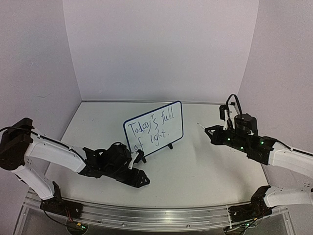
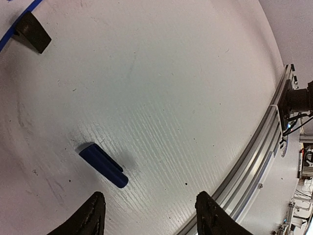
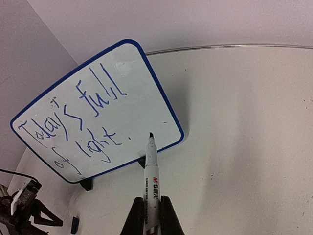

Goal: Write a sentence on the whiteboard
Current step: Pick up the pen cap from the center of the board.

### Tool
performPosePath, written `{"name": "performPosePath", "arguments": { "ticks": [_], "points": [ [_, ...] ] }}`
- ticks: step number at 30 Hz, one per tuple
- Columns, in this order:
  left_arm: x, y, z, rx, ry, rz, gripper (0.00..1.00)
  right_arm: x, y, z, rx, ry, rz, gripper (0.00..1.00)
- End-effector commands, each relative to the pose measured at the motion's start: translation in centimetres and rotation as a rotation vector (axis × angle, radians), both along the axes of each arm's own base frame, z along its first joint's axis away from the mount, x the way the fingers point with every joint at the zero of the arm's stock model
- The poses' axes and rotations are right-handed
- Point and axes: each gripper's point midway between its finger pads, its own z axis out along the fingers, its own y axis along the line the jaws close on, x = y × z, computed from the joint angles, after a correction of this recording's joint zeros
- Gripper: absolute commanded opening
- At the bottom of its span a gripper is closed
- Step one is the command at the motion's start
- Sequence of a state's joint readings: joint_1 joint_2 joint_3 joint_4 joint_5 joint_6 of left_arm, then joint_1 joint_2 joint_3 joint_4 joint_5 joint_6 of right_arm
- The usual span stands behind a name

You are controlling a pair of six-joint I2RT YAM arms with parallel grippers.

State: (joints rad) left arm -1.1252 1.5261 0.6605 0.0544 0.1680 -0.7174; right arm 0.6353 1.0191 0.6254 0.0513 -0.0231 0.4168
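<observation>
On the white table (image 1: pixel 215 166) in the top view, the small blue-rimmed white whiteboard (image 1: pixel 155 128) stands on its feet, its dark handwritten sentence (image 1: pixel 142 128) complete: writing looks done. In the left wrist view, the left gripper (image 2: pixel 152 218) has its jaws apart and empty, just short of a blue plastic cap (image 2: pixel 102 165). In the right wrist view, the right gripper (image 3: pixel 151 218) clamps a slim white marker pen (image 3: pixel 151 166), tip bare; recapping probably comes next, needing that cap picked up.

The sentence (image 3: pixel 73 120) "Today's full of light." is written on the whiteboard (image 3: pixel 144 110) ahead of the marker (image 3: pixel 151 169) tip; "M&G" is printed on its barrel.
</observation>
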Motion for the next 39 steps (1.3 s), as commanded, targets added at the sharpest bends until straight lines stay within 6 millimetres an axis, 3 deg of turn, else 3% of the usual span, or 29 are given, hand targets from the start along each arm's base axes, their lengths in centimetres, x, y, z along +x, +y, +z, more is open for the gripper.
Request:
{"name": "performPosePath", "arguments": {
  "ticks": [1, 19, 29, 39],
  "points": [
    [0.1, -2.1, 1.0, -0.032, -0.007, -0.05, 0.61, 0.2, 0.0, 0.3, 0.009, -0.01, -0.007, 0.0],
    [0.3, -1.6, -0.8, 0.053, 0.041, -0.015, 0.56, 0.3, -0.1, 0.1, 0.001, -0.008, -0.012, 0.0],
    [-0.2, -4.4, -1.2, 0.005, 0.102, -0.075, 0.57, 0.4, 0.0, 0.3, 0.004, -0.01, -0.01, 0.0],
    [0.7, -6.6, -1.4, -0.009, 0.057, -0.126, 0.57, 0.3, -0.1, 0.5, 0.003, -0.015, -0.014, 0.0]
  ]
}}
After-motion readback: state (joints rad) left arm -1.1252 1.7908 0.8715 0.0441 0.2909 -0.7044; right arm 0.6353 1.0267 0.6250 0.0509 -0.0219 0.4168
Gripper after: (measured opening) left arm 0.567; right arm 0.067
